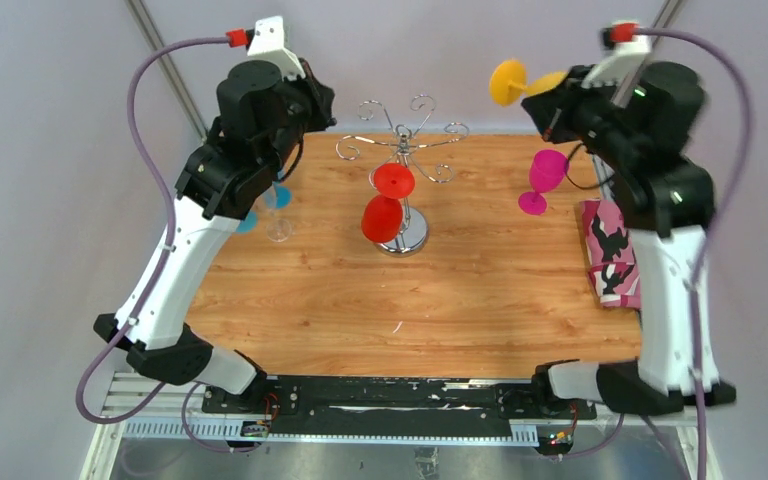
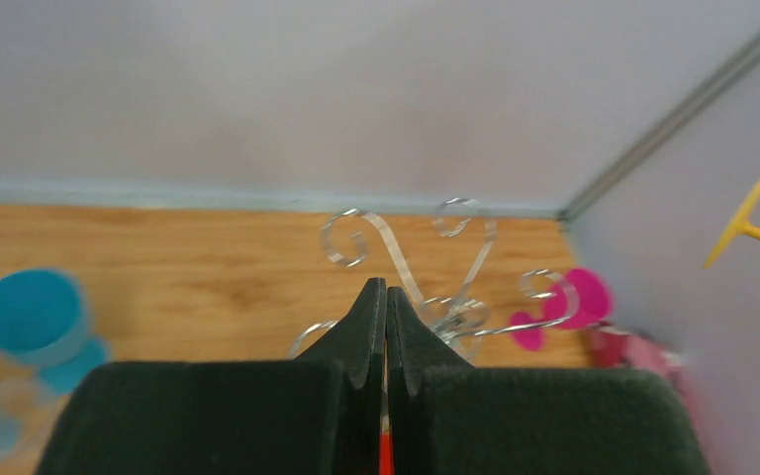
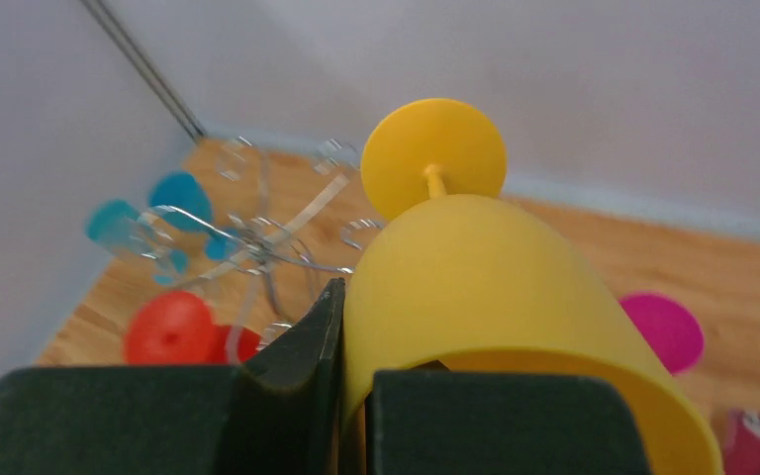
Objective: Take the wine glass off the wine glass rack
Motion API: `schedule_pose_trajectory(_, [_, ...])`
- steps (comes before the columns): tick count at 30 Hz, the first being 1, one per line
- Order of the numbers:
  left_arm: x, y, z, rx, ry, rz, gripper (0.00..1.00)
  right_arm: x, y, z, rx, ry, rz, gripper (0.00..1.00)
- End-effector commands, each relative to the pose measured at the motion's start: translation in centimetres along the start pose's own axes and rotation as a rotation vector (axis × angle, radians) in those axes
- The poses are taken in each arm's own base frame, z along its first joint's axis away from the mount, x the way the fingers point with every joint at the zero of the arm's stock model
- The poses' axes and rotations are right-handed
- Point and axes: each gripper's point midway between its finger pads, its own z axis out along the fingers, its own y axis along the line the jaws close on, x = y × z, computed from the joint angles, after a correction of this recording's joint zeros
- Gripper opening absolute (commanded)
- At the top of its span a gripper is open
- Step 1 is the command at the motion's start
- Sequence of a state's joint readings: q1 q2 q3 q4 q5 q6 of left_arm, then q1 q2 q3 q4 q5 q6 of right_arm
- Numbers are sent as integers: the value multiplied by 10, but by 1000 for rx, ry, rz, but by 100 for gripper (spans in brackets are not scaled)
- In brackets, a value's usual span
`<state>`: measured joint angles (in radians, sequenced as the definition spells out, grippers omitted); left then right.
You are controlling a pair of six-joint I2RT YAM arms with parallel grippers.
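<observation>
The chrome wine glass rack (image 1: 405,150) stands at the table's back middle on a round mirrored base; it also shows in the left wrist view (image 2: 455,297) and the right wrist view (image 3: 257,242). A red wine glass (image 1: 385,205) hangs upside down from one arm. My right gripper (image 1: 557,95) is shut on the rim of a yellow wine glass (image 3: 475,287), one finger outside, one inside the bowl. It holds the glass in the air to the right of the rack, foot (image 1: 508,80) toward the rack. My left gripper (image 2: 386,297) is shut and empty, above and left of the rack.
A magenta wine glass (image 1: 545,180) stands on the table right of the rack. A blue glass (image 2: 30,312) and a clear glass (image 1: 278,225) stand at the back left under my left arm. A pink patterned cloth (image 1: 610,250) lies at the right edge.
</observation>
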<state>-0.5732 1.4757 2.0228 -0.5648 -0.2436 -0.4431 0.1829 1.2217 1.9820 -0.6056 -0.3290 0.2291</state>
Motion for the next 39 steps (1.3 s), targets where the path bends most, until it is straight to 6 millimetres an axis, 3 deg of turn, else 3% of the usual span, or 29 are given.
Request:
schedule_pose_trajectory(1, [37,89,-42,-471,123,344,0,148,-82,32,269,540,-10,0])
schedule_pose_trajectory(8, [65,100,-66,-467,159,308,0,233,-121,61,365,751,-26,0])
schedule_pose_trajectory(20, [75,93,-70,-382,155,277,0,334,-134,119,298,956,-8,0])
schedule_pose_trajectory(27, [71,75,-75,-236,77,228,0,374,-147,133,307,1045,-13,0])
schedule_pose_trajectory(39, [89,72,-63,-214,119,234,2,410,-159,124,342,1149,-20,0])
